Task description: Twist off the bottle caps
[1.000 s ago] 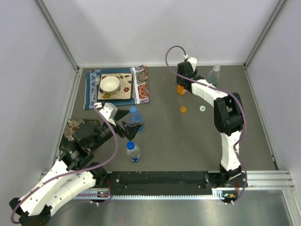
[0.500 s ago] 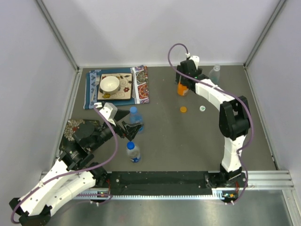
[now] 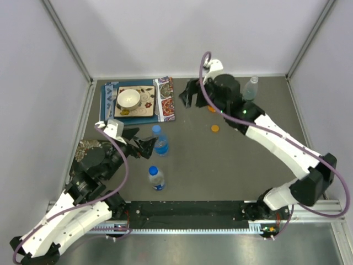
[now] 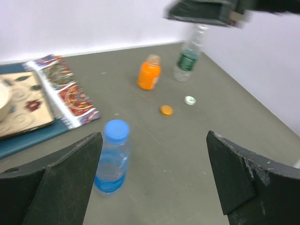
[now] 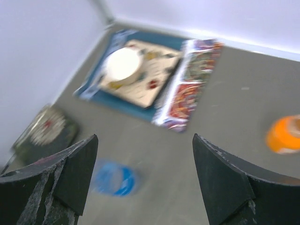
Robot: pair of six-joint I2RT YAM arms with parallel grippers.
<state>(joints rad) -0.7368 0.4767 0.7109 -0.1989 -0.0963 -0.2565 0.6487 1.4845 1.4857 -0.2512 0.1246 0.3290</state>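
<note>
Two clear bottles with blue caps stand left of centre: one (image 3: 160, 141) just right of my left gripper (image 3: 143, 143), the other (image 3: 156, 178) nearer the front. The left wrist view shows the first bottle (image 4: 112, 159) by the left finger, outside the open gripper (image 4: 153, 154). The short orange bottle (image 4: 149, 72) and the greenish bottle (image 4: 187, 56) stand uncapped at the back. An orange cap (image 4: 166, 110) and a white cap (image 4: 190, 100) lie loose on the table. My right gripper (image 3: 190, 95) hangs open and empty, left of the orange bottle (image 3: 211, 109).
A patterned placemat (image 3: 165, 99) carrying a board and a white bowl (image 3: 128, 98) lies at the back left. A dark patterned coaster (image 3: 88, 149) sits by the left wall. Walls close off the left, back and right sides.
My right gripper has let go of the orange bottle, opened, and swung left away from it. The left gripper has shifted slightly left, staying open beside the blue-capped bottle.
</note>
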